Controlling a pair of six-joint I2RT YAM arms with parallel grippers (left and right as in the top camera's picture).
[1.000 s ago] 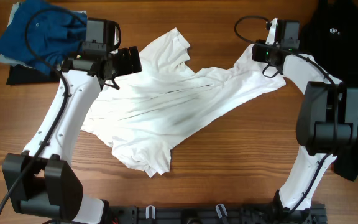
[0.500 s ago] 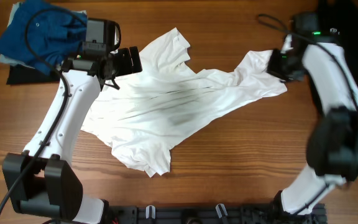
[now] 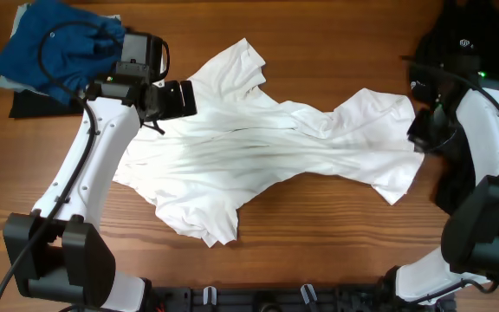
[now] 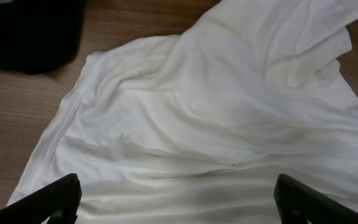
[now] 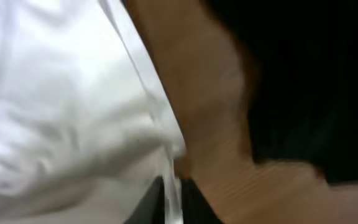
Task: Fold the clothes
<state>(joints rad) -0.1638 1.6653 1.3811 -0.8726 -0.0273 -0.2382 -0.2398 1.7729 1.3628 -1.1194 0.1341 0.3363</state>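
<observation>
**White T-shirt (image 3: 267,156) pulled out across the middle of the tabletop (image 3: 319,260)**
Within 1 second the right end effector (image 3: 421,139), clenched on the shirt's edge, has dragged that side from the far edge toward the right edge. This spreads the shirt ready for folding. The left end effector (image 3: 178,99) hangs released over its left part. No containers are in view.
</observation>
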